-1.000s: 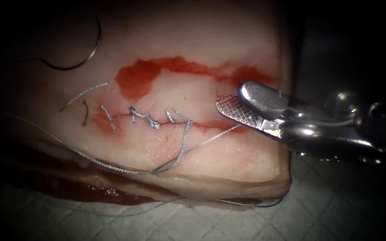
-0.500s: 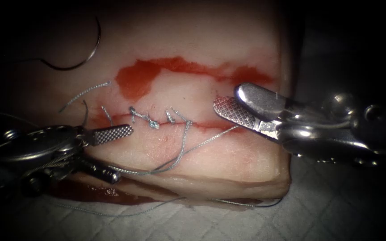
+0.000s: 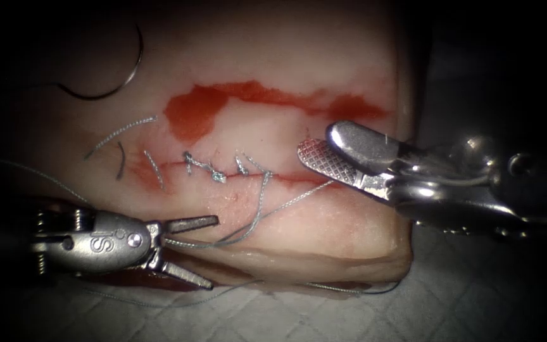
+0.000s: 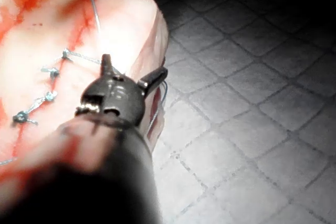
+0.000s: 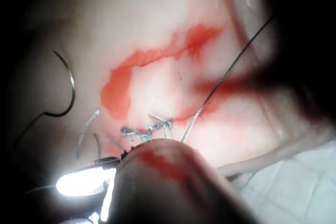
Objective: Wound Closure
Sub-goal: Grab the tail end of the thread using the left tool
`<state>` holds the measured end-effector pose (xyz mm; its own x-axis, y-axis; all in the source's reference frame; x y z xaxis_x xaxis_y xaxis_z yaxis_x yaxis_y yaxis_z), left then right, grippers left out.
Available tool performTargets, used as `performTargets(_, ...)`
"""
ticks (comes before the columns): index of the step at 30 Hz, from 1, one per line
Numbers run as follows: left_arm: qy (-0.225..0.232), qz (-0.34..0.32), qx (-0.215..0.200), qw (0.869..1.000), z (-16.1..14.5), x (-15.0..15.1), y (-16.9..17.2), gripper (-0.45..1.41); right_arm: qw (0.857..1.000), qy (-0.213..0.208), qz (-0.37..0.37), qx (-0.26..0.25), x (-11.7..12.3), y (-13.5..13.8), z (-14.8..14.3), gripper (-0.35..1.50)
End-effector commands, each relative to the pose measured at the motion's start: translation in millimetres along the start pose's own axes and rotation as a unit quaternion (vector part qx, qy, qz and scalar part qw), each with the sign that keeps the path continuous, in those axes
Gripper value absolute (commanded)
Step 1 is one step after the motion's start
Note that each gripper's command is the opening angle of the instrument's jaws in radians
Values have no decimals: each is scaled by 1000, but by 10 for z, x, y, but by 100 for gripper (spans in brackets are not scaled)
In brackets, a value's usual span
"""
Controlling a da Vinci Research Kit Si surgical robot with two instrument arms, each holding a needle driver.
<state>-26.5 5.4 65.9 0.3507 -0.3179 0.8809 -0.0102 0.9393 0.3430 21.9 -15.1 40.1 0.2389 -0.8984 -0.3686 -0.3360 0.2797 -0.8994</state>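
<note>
Left tool [image 3: 188,253] has jaws spread apart at the tissue's front edge, straddling the thread [image 3: 257,212], gripping nothing. Right tool [image 3: 324,149] sits at the right end of the cut [image 3: 248,174], jaws parted; the thread runs up to their base but a grip can't be confirmed, no needle in them. Needle [image 3: 118,79] lies free on top of the tissue [image 3: 311,57] near its far left corner, well apart from both tools, not in the tissue; its curve opens toward the left, long axis slanted from lower left to upper right in the endoscope view. Knotted stitches [image 3: 213,171] sit along the cut's middle. Red fluid [image 3: 197,111] pools beyond the cut, between needle and right tool. Cut thread ends [image 3: 121,136] lie at the cut's left end. Thread loops off the front edge onto the white cloth [image 3: 476,297].
</note>
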Motion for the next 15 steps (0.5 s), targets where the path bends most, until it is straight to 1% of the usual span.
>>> performTargets(1, 2, 17, -6, 1000, 9, 5, 4, 31, 1000, 1, -1, -2, -2, -6, 9, 148)
performTargets(2, 4, 30, -10, 999, 12, 8, 6, 24, 1000, 1, -1, -2, -2, -6, 10, 148)
performTargets(4, 5, 31, -13, 999, 15, 11, 9, 17, 1000, 1, -1, -2, -2, -5, 10, 148)
performTargets(7, 5, 32, -16, 999, 16, 15, 14, -1, 1000, 1, -1, -2, -2, -5, 10, 148)
performTargets(8, 6, 32, -20, 999, 16, 17, 17, -35, 1000, 1, -1, -2, -2, -5, 10, 148)
performTargets(9, 6, 32, -20, 999, 15, 17, 17, -45, 1000, 1, -1, -2, -2, -5, 10, 148)
performTargets(13, 7, 31, -22, 999, 16, 18, 19, -45, 1000, 1, -1, -2, -1, -5, 10, 148)
performTargets(15, 6, 10, -22, 1000, 16, 16, 19, -45, 1000, 1, -1, -2, -2, -5, 10, 148)
